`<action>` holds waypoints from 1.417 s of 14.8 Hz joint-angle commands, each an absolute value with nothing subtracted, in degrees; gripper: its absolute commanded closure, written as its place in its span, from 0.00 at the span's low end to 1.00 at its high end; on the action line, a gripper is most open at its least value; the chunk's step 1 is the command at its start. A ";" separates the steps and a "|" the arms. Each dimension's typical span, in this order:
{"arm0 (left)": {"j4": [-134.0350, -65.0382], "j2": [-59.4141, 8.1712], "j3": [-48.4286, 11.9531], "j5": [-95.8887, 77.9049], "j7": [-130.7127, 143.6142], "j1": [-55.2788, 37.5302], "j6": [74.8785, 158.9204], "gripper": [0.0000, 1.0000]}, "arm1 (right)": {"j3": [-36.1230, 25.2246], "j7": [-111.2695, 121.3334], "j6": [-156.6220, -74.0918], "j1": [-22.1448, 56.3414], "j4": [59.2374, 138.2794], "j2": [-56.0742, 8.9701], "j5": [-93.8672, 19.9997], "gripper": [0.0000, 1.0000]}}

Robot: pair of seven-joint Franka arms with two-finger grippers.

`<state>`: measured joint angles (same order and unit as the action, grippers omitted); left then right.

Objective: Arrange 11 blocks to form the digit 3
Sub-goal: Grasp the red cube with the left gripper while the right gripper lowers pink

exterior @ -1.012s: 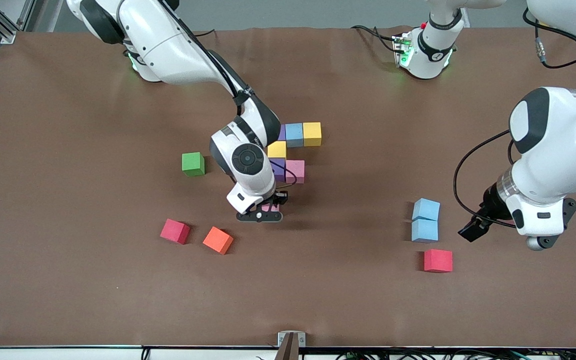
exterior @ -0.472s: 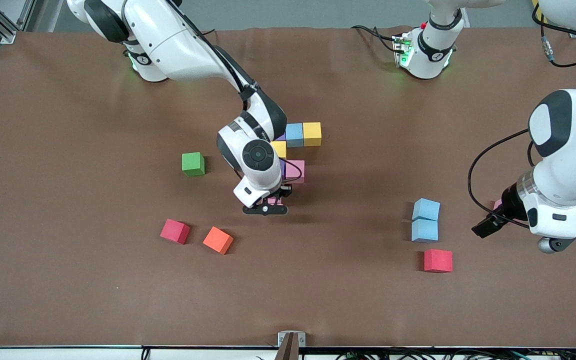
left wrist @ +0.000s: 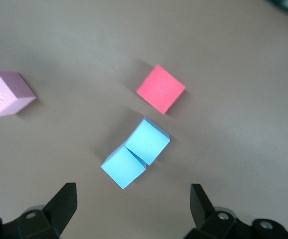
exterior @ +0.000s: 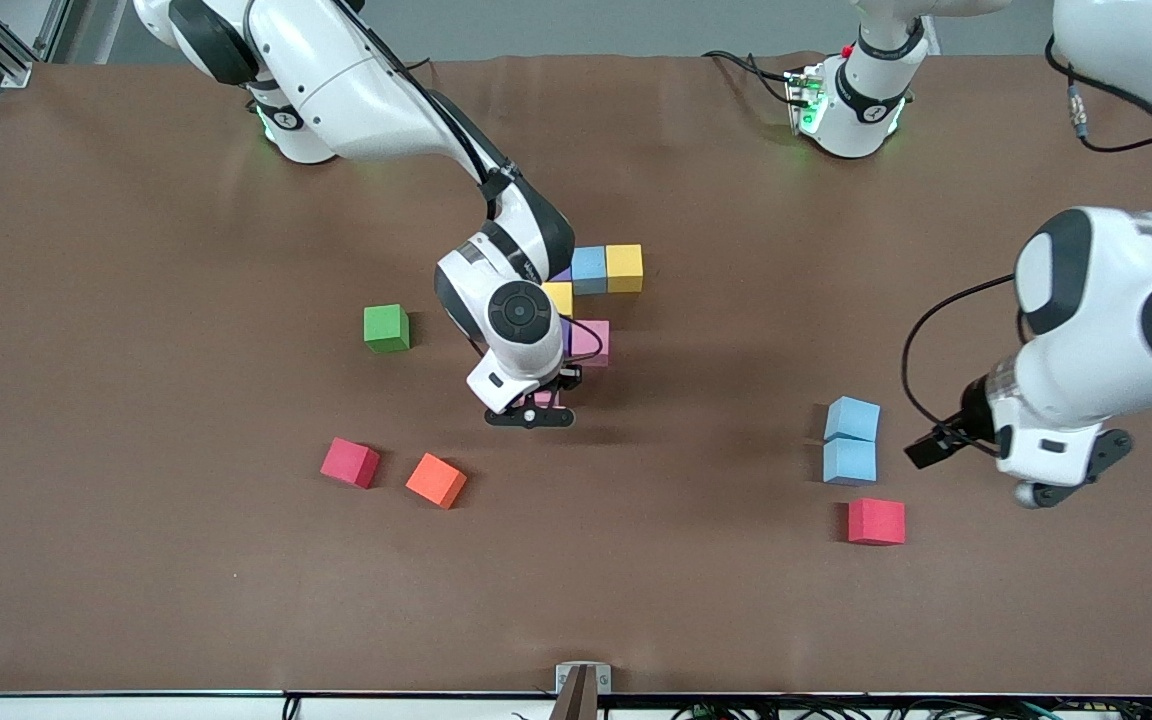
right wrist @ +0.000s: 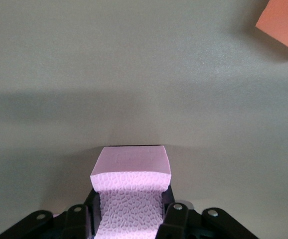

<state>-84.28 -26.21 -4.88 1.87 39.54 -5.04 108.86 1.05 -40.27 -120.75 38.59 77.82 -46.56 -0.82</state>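
Surface (exterior: 136,560): brown cloth, cubes scattered.
Right gripper (right wrist: 131,219): fingers pinching pink cube (right wrist: 130,191).
Left gripper (left wrist: 131,209): fingers spread above two light blue cubes (left wrist: 135,152).

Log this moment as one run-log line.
right gripper: shut on pink block, beside the started figure | left gripper: open above two light blue blocks

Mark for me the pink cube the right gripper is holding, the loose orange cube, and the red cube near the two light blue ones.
pink cube (right wrist: 130,169), right wrist view, on its top face between the fingers.
orange cube (exterior: 436,480), front view, on its top face.
red cube (exterior: 876,521), front view, middle of its top face.
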 commanded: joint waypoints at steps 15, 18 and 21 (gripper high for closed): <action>-80.60 -42.18 -1.68 2.81 2.67 -4.31 128.22 0.12 | 1.41 -43.77 -122.17 39.46 80.42 -45.88 -2.89 1.00; -77.71 -45.25 -1.41 2.72 -0.70 -4.31 128.50 0.11 | 1.41 -43.86 -122.43 39.55 80.51 -45.79 -3.08 1.00; -76.55 -46.49 -1.49 2.64 -0.70 -4.39 128.85 0.10 | 1.41 -44.56 -122.43 39.73 80.59 -45.79 -3.08 1.00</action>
<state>-79.26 -44.64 -1.49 1.88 -0.04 -4.13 128.51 1.35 -43.40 -121.30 39.25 78.68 -46.65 -2.19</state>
